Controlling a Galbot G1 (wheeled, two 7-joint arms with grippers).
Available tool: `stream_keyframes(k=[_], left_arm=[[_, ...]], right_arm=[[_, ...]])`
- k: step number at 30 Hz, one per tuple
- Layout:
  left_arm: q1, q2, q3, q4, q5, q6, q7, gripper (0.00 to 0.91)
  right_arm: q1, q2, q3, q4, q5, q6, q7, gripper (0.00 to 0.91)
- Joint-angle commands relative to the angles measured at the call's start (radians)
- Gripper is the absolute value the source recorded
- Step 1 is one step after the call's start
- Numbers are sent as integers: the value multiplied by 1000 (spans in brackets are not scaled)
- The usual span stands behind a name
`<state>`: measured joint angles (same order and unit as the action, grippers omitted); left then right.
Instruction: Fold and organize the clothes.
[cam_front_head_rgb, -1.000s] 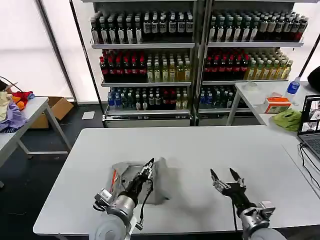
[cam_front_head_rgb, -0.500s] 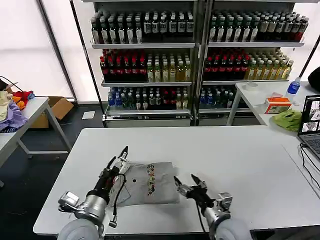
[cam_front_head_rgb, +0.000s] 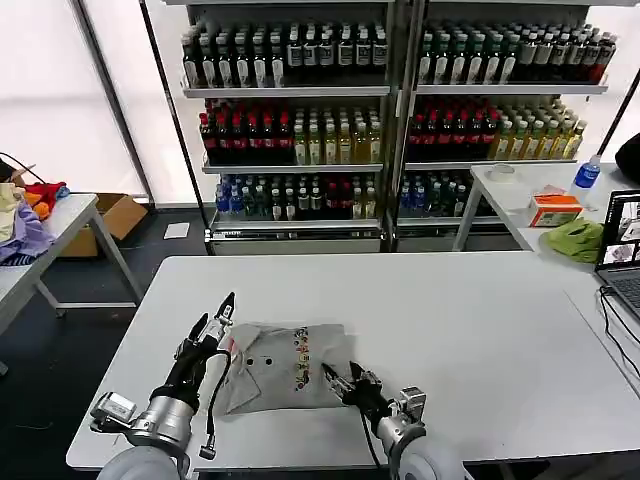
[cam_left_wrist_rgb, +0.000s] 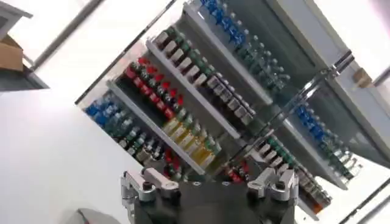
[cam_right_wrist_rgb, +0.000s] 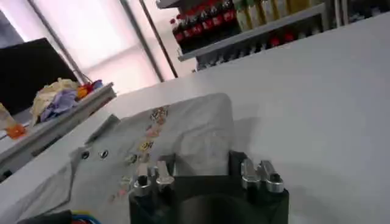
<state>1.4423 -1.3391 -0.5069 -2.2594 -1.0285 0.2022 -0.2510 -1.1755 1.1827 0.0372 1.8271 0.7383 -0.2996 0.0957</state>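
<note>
left end effector (cam_front_head_rgb: 212, 317) spread, at shirt (cam_front_head_rgb: 285, 365) left edge | right end effector (cam_front_head_rgb: 340, 378) spread (seemingly touching shirt's right edge) | shirt flat on worktop (cam_front_head_rgb: 470, 310)

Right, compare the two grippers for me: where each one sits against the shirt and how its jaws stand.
The left gripper is raised at the folded shirt's collar-side edge on the robot's left, tips pointing up and away; the right gripper is low at the opposite edge, by the chest print, pointing toward the cloth. The left arm reaches farther onto the table than the right. Both have their jaws open and hold nothing.
</note>
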Motion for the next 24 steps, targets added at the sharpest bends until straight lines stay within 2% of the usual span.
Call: stream_keyframes(k=[1, 3, 6, 7, 8, 10, 12, 15, 19, 21, 22, 24], left_arm=[[13, 0, -28, -8, 12, -4, 2, 907], [17, -1, -31, -5, 12, -5, 2, 907], [19, -2, -37, -2, 13, -9, 0, 907], [20, -3, -40, -3, 14, -11, -1, 907], [22, -4, -45, -5, 15, -18, 0, 907], [29, -5, -55, -14, 12, -21, 4, 907], [34, -3, -63, -15, 9, -23, 7, 907], [37, 6, -66, -15, 8, -23, 7, 907], [31, 8, -61, -16, 8, -22, 6, 907], [26, 7, -53, -14, 9, -21, 4, 907], [21, 7, -51, -12, 9, -20, 4, 907], [13, 8, -46, -8, 9, -19, 3, 907]], right_arm=[[23, 35, -19, -10, 152, 29, -21, 0], [13, 36, 5, 14, 233, 31, -32, 0], [3, 41, 43, 30, 337, 28, -5, 0], [0, 42, 61, 35, 397, 19, 25, 0], [-1, 41, 88, 44, 502, -9, 68, 0], [-4, 28, 117, 46, 559, -25, 90, 0], [-9, -2, 136, 49, 518, -49, 83, 0], [-18, -74, 182, 57, 377, -119, 81, 0], [-34, -153, 248, 70, 350, -213, 85, 0], [-73, -184, 286, 86, 278, -269, 90, 0], [-87, -193, 303, 98, 256, -276, 106, 0], [-105, -189, 330, 101, 231, -262, 106, 0]])
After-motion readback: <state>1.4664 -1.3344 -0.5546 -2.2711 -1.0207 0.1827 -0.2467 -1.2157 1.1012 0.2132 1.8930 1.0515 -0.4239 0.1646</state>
